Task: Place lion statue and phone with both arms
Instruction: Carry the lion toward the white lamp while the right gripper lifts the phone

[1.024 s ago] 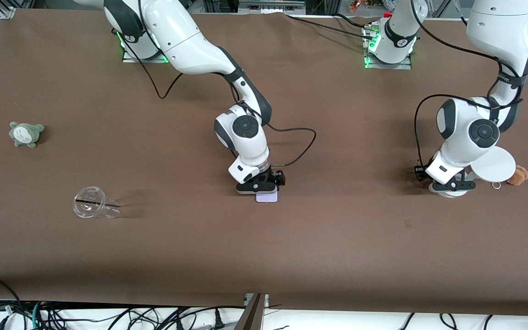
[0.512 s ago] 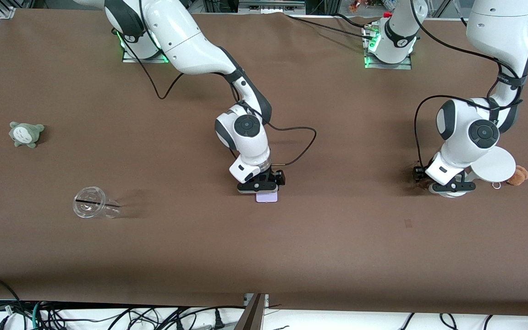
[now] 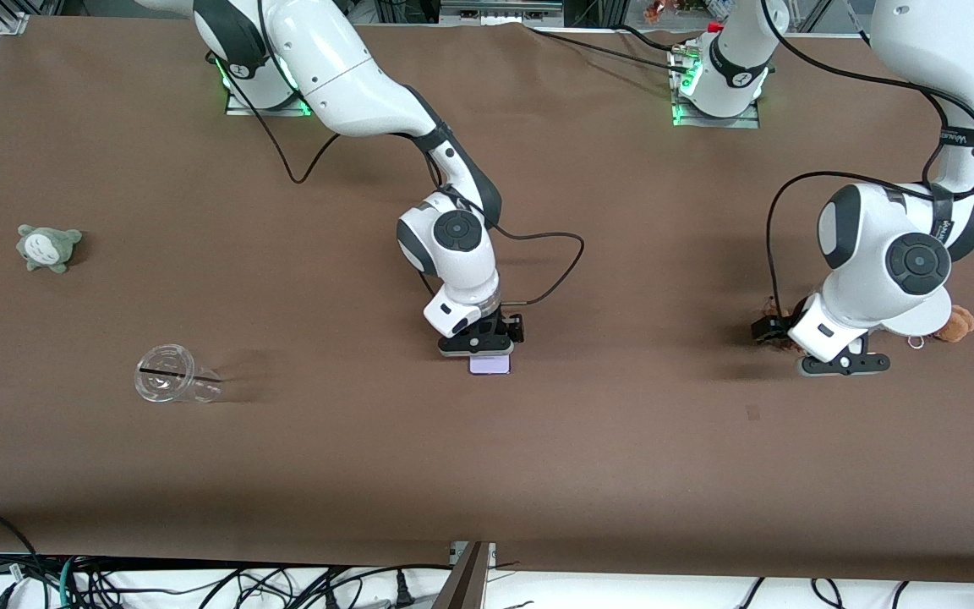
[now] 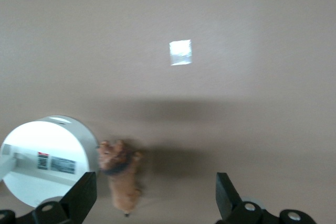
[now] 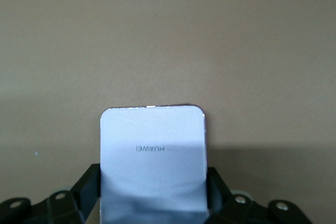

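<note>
The pale lavender phone [image 3: 491, 364] lies flat mid-table. My right gripper [image 3: 477, 344] is down on it, and in the right wrist view the fingers [image 5: 89, 187] press both long edges of the phone [image 5: 152, 145]. My left gripper [image 3: 844, 364] hangs open above the table at the left arm's end. In the left wrist view the reddish-brown lion statue [image 4: 122, 174] lies on the table between the open fingers [image 4: 81, 198], close to the finger beside the stand, untouched. The left wrist hides most of the lion in the front view.
A white round-based stand [image 4: 44, 166] stands right next to the lion; its disc [image 3: 927, 317] shows past the left wrist. A tan plush with a ring [image 3: 956, 323] lies beside it. A clear cup [image 3: 170, 385] stands upright and a grey-green plush [image 3: 47, 247] sits toward the right arm's end.
My left gripper has risen and shifted a little toward the front camera, off the stand's base. The right gripper stays down on the phone.
</note>
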### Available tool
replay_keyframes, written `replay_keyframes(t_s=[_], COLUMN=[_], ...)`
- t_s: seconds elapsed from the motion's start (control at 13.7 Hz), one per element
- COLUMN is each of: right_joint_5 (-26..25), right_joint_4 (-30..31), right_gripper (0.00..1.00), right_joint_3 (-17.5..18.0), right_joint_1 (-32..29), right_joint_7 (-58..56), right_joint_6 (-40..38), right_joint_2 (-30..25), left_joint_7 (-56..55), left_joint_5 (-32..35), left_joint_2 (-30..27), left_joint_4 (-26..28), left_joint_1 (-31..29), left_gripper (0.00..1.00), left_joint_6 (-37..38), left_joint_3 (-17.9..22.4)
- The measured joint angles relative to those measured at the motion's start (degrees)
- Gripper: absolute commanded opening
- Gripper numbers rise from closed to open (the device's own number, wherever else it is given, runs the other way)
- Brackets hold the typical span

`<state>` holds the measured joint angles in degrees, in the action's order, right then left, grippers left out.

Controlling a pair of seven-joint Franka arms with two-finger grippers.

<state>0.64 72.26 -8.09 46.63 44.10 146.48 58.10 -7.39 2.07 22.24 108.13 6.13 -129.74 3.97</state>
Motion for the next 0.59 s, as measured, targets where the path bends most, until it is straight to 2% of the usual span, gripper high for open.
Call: replay_keyframes(t_s=[0.29, 0.44, 0.59], right_joint_5=[0.02, 0.40, 2.25], right_joint_4=[-0.66, 0.30, 3.84], right_gripper=[0.65, 0.65, 0.65], right_joint_3=[-1.02, -1.11, -1.25], right_joint_1=[-4.14, -7.00, -10.56], right_joint_7=[-6.18, -10.07, -16.15], right_joint_6=[-8.91, -12.80, -13.76], right_joint_2=[-3.57, -6.86, -10.42], left_joint_7=[-0.87, -0.86, -0.86], left_joint_5=[0.00, 0.00, 0.00], left_joint_2=[-2.15, -5.42, -9.72], left_joint_4=[-6.55, -11.92, -16.02], left_joint_1=[-0.29, -0.66, -1.04], left_gripper=[1.00, 1.00, 1.00], left_joint_6=[4.98, 10.83, 17.51], left_joint_3=[-0.13, 0.55, 0.91])
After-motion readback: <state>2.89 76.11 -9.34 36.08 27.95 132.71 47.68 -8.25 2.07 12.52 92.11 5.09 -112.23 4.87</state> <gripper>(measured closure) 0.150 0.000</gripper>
